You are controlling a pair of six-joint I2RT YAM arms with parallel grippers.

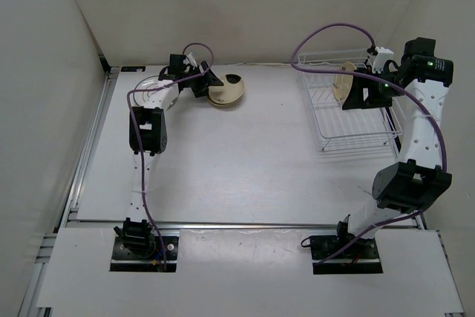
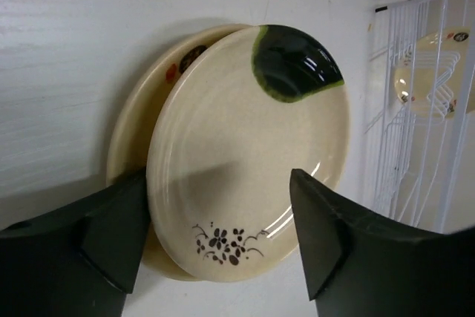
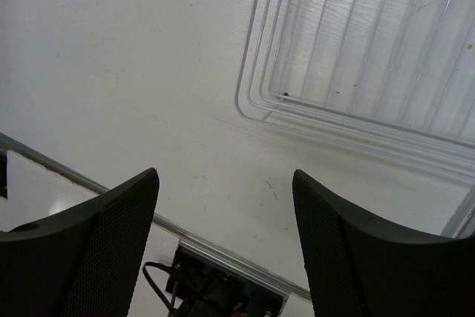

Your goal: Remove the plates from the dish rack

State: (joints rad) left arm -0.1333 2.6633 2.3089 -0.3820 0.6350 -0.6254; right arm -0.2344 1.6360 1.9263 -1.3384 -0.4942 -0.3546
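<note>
Two tan plates lie stacked on the table at the back left; the top plate (image 1: 226, 93) (image 2: 245, 146) has a dark green patch and a small flower motif and sits offset on the lower plate (image 2: 137, 109). My left gripper (image 1: 210, 84) (image 2: 217, 180) is open, its fingers straddling the top plate's near edge. A pale ringed plate (image 1: 151, 85) lies partly under the left arm. The white wire dish rack (image 1: 355, 135) (image 2: 415, 146) (image 3: 356, 102) stands at the right, with one tan plate (image 1: 344, 82) (image 2: 434, 64) upright in it. My right gripper (image 1: 355, 97) (image 3: 225, 176) is open and empty, above the rack's left side.
Walls close in the table at the back and on both sides. A metal rail (image 3: 223, 239) runs along the table's near edge. Purple cables (image 1: 334, 31) loop over both arms.
</note>
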